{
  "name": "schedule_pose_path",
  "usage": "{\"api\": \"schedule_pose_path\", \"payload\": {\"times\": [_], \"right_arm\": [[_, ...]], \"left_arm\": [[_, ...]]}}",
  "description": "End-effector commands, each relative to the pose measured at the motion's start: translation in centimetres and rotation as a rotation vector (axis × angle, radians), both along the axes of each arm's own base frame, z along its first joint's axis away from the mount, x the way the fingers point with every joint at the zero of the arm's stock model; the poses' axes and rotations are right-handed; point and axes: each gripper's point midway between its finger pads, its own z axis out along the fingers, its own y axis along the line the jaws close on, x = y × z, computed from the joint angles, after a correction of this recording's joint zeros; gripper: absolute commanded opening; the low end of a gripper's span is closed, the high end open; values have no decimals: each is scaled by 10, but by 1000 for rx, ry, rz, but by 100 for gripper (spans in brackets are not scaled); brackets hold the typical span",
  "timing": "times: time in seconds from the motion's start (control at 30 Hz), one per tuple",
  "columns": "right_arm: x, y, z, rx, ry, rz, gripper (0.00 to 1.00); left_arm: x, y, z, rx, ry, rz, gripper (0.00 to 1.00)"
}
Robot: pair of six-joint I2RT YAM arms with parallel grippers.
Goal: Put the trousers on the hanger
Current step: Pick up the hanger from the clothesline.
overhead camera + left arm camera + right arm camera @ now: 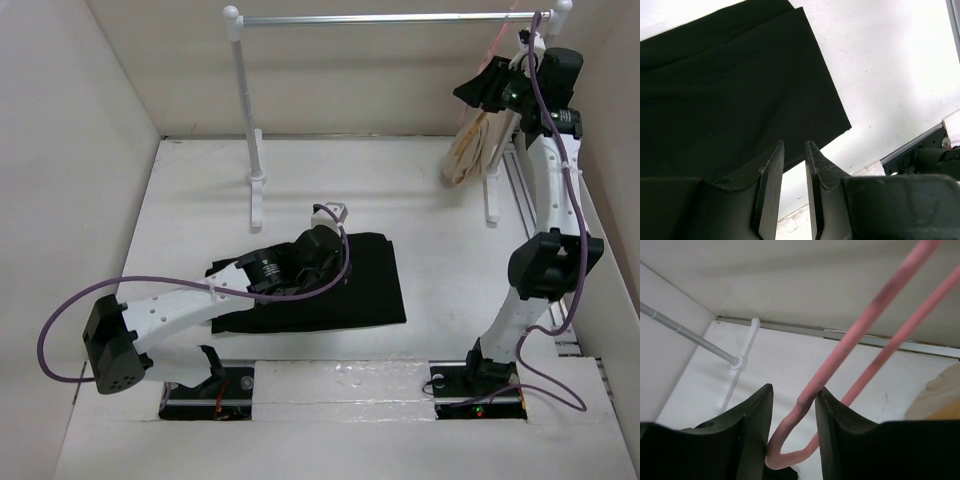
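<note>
The black trousers (345, 290) lie folded flat on the white table; in the left wrist view they (730, 90) fill the upper left. My left gripper (330, 258) hovers over them, its jaws (795, 142) a narrow gap apart with nothing between. My right gripper (485, 80) is raised at the right end of the rail. In the right wrist view it (795, 387) is closing on the bent lower end of the pink hanger (870, 315), which touches both fingers. The hanger shows only faintly in the top view (503, 38).
A white rack with a metal rail (390, 18) and a left post (245, 100) stands at the back; the post also shows in the right wrist view (685, 330). Beige cloth hangs under its right end. White walls enclose the table.
</note>
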Motion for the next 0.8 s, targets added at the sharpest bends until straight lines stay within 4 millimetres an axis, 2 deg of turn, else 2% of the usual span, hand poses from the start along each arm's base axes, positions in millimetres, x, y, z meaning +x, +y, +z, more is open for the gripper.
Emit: {"api": "schedule_pose_path", "payload": {"times": [0.0,0.03,0.07,0.1,0.33,0.43,0.47,0.5,0.57,0.6,0.67,0.7,0.77], "right_arm": [[4,12,27,33,-107,40,42],[4,13,21,59,-90,38,40],[3,14,20,74,-86,38,32],[2,15,21,93,-95,38,19],[-15,10,49,57,-153,18,6],[-25,1,68,2,-174,-11,3],[-30,0,79,-16,-197,-19,3],[-33,-3,77,-28,-176,-43,2],[-41,-9,81,-83,-183,-76,0],[-44,-10,75,-100,-152,-99,0],[-53,-12,72,-155,-143,-119,0],[-55,-13,67,-172,-125,-145,0],[-58,-14,58,-214,-104,-151,0]], "left_arm": [[-1,3,13,-49,-18,19,21],[0,3,13,-51,-19,21,21],[0,4,13,-47,-22,24,21],[0,4,13,-46,-21,24,21],[2,3,20,-50,-32,28,22],[5,0,35,-65,-48,25,30],[4,-2,42,-75,-53,16,37],[5,-7,60,-112,-65,7,40],[7,-11,82,-152,-92,1,49],[8,-14,105,-190,-122,-9,50],[10,-18,122,-213,-146,-18,52],[11,-19,137,-232,-169,-27,52],[12,-22,148,-240,-180,-34,52]]}}
